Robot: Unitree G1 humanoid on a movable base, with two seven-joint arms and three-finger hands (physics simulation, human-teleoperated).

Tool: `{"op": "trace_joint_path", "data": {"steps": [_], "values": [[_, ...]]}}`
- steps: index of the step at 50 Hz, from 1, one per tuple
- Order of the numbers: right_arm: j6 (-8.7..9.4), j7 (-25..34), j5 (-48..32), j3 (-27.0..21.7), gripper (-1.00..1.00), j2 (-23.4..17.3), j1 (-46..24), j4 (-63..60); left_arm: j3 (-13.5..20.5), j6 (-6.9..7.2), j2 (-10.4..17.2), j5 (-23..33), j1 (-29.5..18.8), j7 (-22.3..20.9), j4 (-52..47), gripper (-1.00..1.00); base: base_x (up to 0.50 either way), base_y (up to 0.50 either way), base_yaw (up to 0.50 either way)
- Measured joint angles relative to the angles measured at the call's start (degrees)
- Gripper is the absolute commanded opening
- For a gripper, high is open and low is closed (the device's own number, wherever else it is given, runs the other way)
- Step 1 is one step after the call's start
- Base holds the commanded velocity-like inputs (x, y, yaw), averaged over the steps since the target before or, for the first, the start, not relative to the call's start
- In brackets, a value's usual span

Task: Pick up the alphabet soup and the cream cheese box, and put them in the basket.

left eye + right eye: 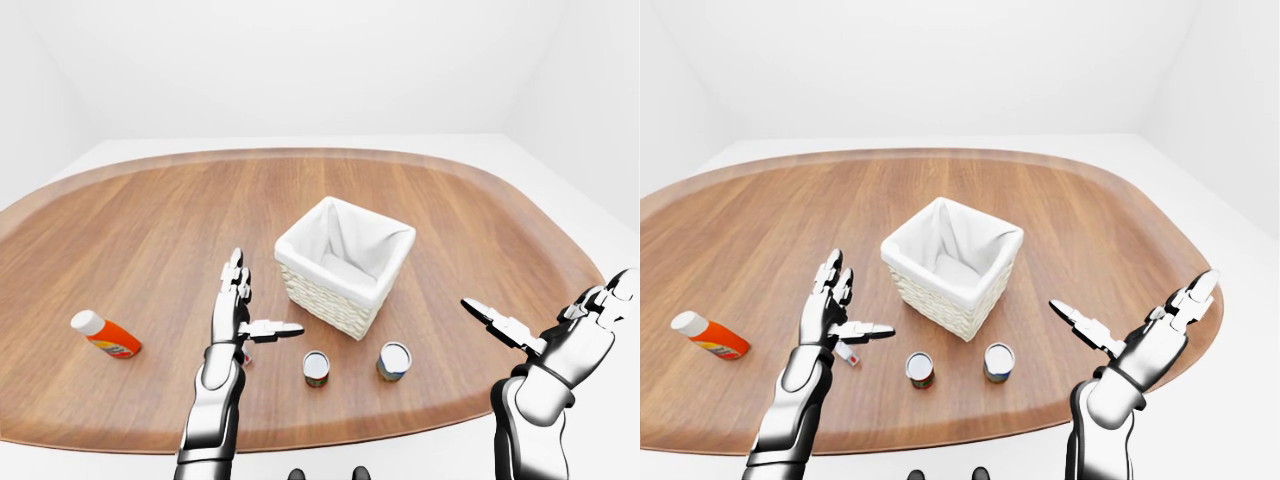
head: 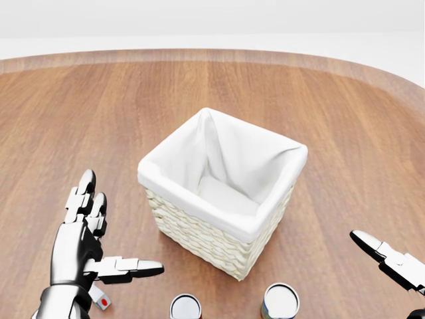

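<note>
Alphabet soup, probably the red-labelled can beside the basket, looks rigid and slick, so wrap your spread, empty left robot hand around its sides.

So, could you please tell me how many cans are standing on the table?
2: a red-labelled can just below the basket, and a blue-labelled can to its right. None appears hidden.

White-lined wicker basket on wooden table, two cans below, left hand spread
</note>
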Motion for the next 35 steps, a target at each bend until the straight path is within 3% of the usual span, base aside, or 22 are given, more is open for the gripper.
{"op": "trace_joint_path", "data": {"steps": [35], "values": [[0.13, 0.0, 0.0, 0.0, 1.0, 0.1, 0.1, -0.5, 0.4, 0.11, 0.2, -1.0, -0.5, 0.2, 0.2, 1.0, 0.19, 0.0, 0.0]]}}
